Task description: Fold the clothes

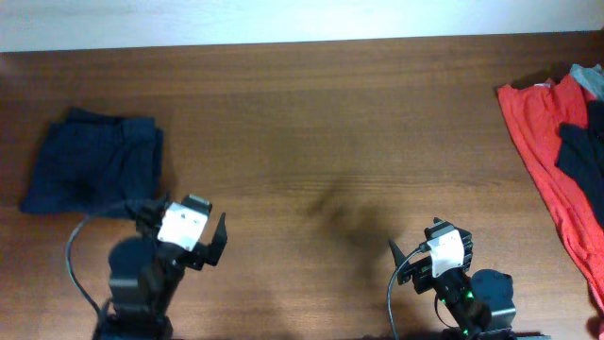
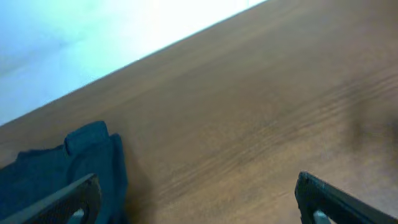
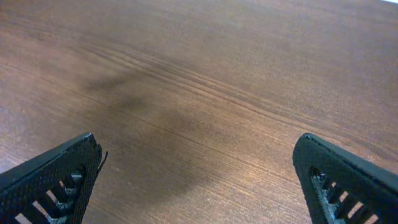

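Left gripper [image 2: 196, 193], right gripper [image 3: 196, 162] gape: one navy garment [image 1: 90, 161], one red garment [image 1: 545, 142].

Likely a robotics lab: left arm [image 1: 142, 276] and right arm [image 1: 475, 298] at wooden table [image 1: 311, 123].

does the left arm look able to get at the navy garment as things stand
Probably yes: the navy garment lies close beside the open left gripper, with nothing lying between them or on top of it.

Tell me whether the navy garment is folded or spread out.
Folded: the navy garment lies as a compact, roughly rectangular bundle with layered edges, not spread flat.
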Controlling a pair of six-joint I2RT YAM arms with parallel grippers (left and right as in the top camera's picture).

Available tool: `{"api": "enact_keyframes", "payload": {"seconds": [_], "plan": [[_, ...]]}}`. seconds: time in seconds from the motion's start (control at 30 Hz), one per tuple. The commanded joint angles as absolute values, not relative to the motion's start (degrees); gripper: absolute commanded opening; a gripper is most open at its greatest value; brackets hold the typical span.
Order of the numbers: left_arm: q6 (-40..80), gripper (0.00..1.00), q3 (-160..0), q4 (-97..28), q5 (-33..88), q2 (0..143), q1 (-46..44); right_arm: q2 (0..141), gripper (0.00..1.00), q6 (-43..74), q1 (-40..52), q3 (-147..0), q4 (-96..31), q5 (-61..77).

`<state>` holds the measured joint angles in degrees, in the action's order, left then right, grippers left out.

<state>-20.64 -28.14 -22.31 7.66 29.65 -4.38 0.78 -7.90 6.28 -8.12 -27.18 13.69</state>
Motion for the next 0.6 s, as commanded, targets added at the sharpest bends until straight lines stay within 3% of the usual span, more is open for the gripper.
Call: {"api": "enact_keyframes", "payload": {"seconds": [0.0, 0.33, 0.57], "plan": [[-18.6, 0.99, -20.2, -17.2, 7.8, 21.6, -4.1, 0.2, 0.99, -8.1, 6.0, -7.8, -27.3, 14.6], [-17.3, 0.99, -7.3, -15.4, 8.1, 0.2, -4.1, 0.2, 0.99, -8.1, 6.0, -7.8, -27.3, 14.6], [-15.9, 0.99, -4.8, -15.0, 8.1, 0.3, -4.1, 0.2, 0.99, -8.1, 6.0, -7.8, -27.3, 14.6]]}}
